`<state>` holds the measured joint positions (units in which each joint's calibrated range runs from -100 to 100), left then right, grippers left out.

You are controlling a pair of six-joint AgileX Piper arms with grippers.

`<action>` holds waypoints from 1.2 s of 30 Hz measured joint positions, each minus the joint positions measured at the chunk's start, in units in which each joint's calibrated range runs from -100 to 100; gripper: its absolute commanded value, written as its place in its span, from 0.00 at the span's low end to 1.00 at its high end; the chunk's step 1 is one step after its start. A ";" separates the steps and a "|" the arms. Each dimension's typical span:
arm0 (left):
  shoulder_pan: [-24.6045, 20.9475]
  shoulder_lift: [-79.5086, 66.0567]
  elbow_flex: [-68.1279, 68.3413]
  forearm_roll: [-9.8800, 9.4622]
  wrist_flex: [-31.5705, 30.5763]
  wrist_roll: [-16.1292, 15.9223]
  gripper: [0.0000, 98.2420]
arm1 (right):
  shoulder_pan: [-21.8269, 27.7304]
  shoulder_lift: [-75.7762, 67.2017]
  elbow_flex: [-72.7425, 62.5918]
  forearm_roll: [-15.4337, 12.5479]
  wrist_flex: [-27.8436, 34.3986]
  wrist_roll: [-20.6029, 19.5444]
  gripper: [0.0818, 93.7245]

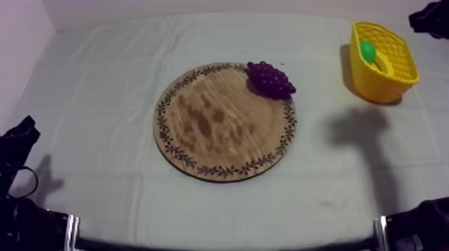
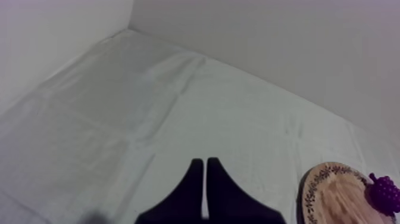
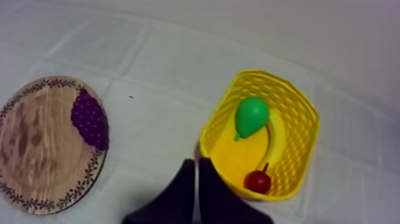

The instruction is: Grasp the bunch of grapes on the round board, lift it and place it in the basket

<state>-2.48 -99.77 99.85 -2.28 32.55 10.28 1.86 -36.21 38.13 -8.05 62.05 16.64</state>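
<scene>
Grey-white cloth covers the surface (image 1: pixel 100 87), with pale walls behind.

Nearest, off the near left of the wooden board (image 1: pixel 214 127) and well apart from it: left end effector (image 2: pixel 205 162). Its fingers are pressed together in a narrow wedge and hold nothing. It points across bare cloth with the board's rim off to one side. Reads as parked, out of the way.

The board lies flat mid-surface, its centre bare. The bunch of grapes (image 1: pixel 270 79) sits on the board's far right edge, overlapping the patterned rim. Nothing touches it; the pick is not yet begun.

Beyond the board's right side, well apart: yellow basket (image 1: pixel 382 85), upright. Inside are a green pear (image 3: pixel 250 116), a banana (image 3: pixel 275 140) curved along the wall, and a small red fruit (image 3: pixel 258 180). I judge there is spare room for the grapes.

Right end effector (image 3: pixel 197 162) hangs high to the board's right, close to the basket's rim, fingers closed together, empty. It is likely the arm for this job, since grapes and basket both lie on its side of the board. It must spread its fingers and descend over the grapes first.
</scene>
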 measured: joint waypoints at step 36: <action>0.00 0.00 0.00 0.00 0.00 0.00 0.00 | -18.13 50.39 -38.14 3.24 17.25 -6.02 0.45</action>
<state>-2.48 -99.77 99.85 -2.28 32.55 10.28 -16.28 14.18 -0.02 -4.81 79.31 10.62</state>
